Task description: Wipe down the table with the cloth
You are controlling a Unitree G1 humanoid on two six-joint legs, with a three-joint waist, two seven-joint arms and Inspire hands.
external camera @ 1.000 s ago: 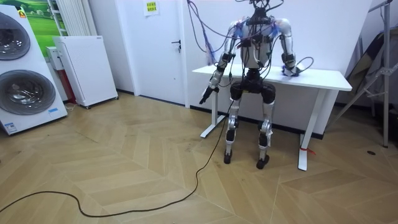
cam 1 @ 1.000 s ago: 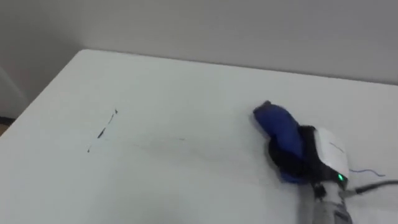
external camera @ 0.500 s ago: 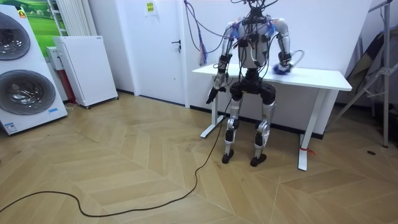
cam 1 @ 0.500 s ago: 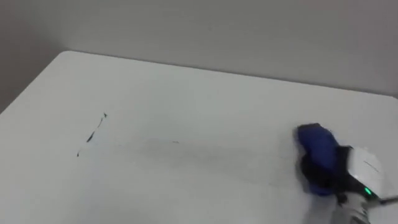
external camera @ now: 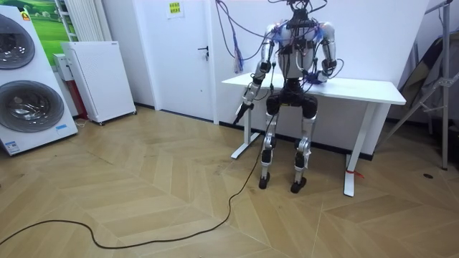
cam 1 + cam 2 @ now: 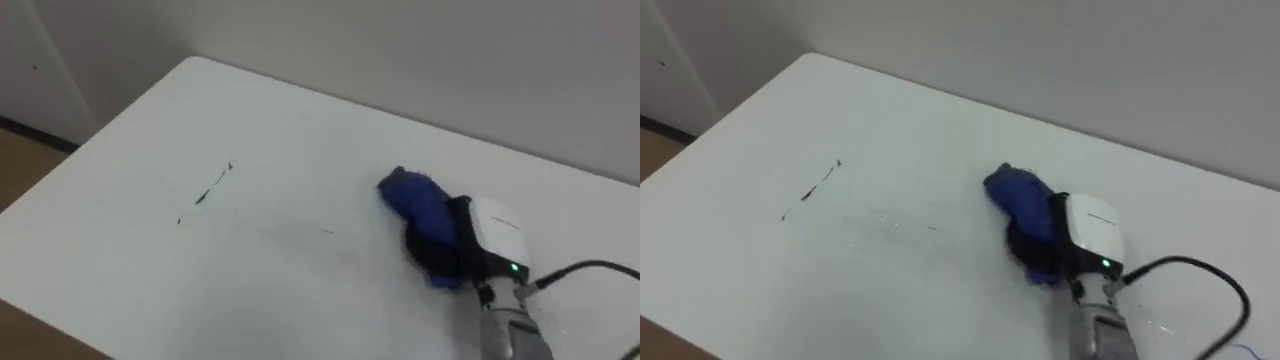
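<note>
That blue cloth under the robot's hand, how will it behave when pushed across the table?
The bunched blue cloth looks soft and floppy, so it would probably crumple rather than slide stiffly. It seems light, likely needing the right hand pressing down. The smooth white table should let it glide.

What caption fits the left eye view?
Right hand holds a blue cloth on the white table, right of dark marks.

— What blocks us on the white rectangular tabletop (image 6: pixel 300 290)?
— Our right hand (image 6: pixel 482 235), curled on a blue crumpled cloth (image 6: pixel 412 200), sits right of centre.
— And to the left?
— Open surface runs from the cloth to a thin black marker streak (image 6: pixel 205 194) and on to the near edge. A pale wall (image 6: pixel 400 50) closes the far side; past the left edge lies wooden floor (image 6: pixel 20 165).
</note>
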